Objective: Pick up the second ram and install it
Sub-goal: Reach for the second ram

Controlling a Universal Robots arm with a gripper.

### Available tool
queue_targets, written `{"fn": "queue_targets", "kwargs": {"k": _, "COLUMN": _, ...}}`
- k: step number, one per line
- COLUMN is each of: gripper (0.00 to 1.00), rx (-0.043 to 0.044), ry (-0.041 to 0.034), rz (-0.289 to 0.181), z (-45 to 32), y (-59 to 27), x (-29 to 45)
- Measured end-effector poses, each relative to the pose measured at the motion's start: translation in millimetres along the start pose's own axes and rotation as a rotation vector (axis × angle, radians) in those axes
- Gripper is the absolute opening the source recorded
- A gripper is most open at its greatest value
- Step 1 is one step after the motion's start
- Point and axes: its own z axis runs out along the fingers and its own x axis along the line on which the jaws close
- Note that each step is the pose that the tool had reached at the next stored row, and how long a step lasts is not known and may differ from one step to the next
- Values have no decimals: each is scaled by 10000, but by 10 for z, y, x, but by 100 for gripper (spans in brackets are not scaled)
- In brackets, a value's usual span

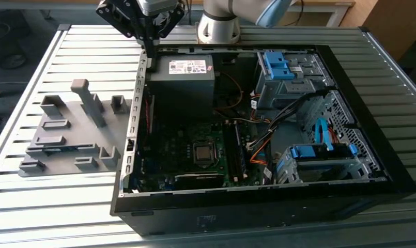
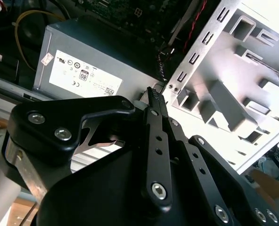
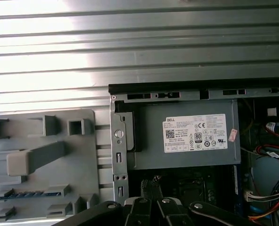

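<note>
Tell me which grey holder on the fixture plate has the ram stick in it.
The long, low holder with the blue-green second ram lying along its slot; the other holders show only grey plastic.

I'm seeing a black, open-sided computer case sitting on the ribbed metal worktop. Inside, a grey metal power supply box with a white label fills one corner. The green motherboard lies beside it, and blue plastic drive brackets sit toward the exterior view's right. A grey plastic holder plate with raised blocks lies just beside the case, at the exterior view's left.
</note>
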Motion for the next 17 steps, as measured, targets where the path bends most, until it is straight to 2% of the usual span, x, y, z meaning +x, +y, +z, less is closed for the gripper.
{"fn": "queue_targets", "kwargs": {"k": 17, "gripper": 11, "rx": -1, "ry": -1, "rz": 0, "z": 1, "y": -7, "x": 87}}
